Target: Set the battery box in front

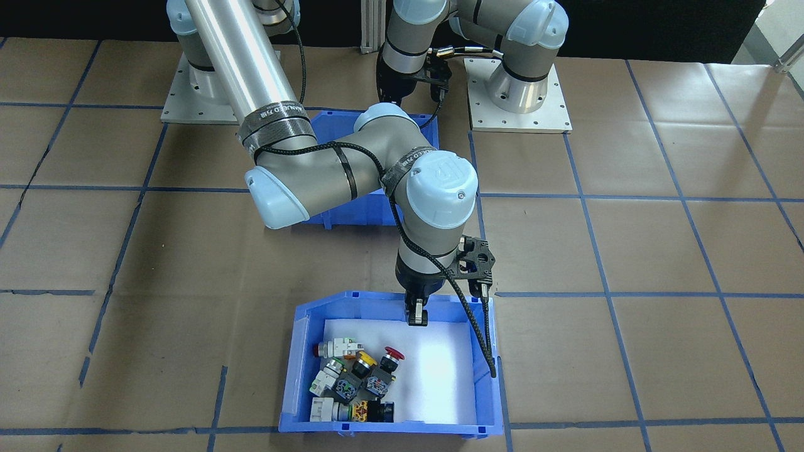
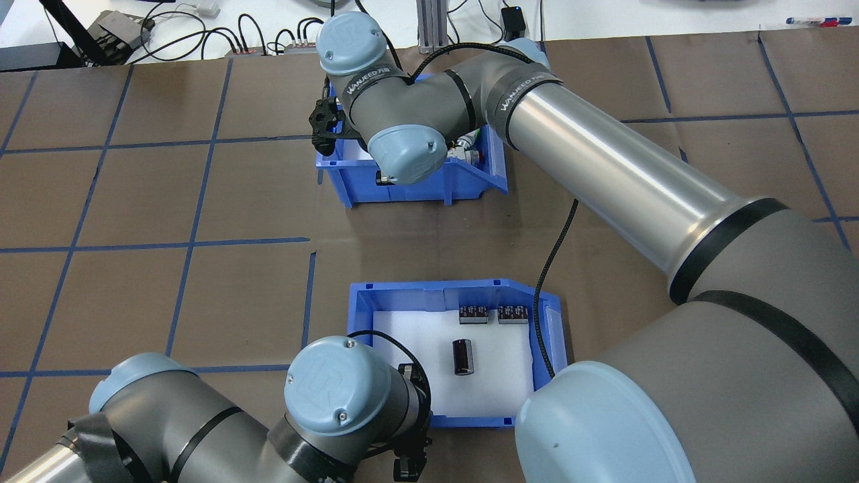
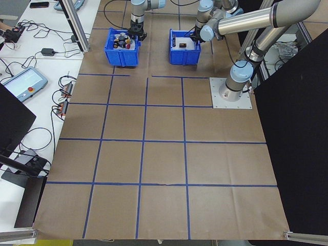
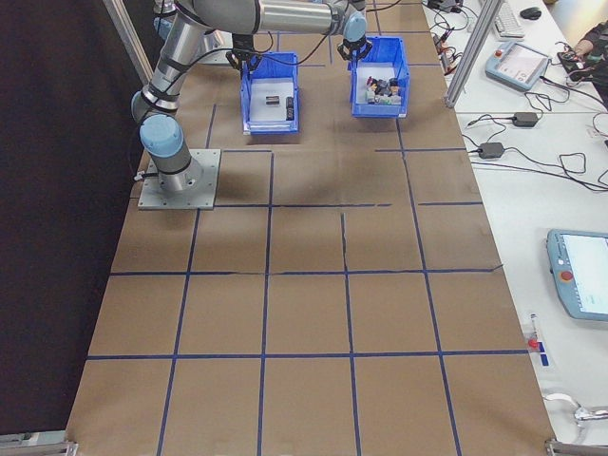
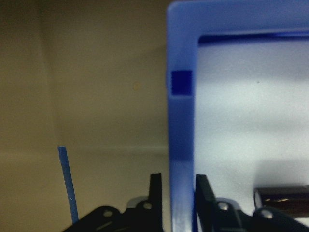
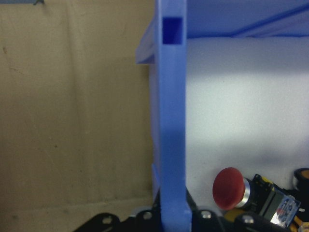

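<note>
left gripper straddling battery box near wall, fingers around rim, box nearest robot | right gripper pinching switch bin wall | risk: thin rim slipping, box tilting, cells rolling

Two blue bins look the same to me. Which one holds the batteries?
The battery box is the one nearer the robot's base, with just a few dark cells on its white liner. The other blue bin holds a heap of colourful push-button switches.
</note>
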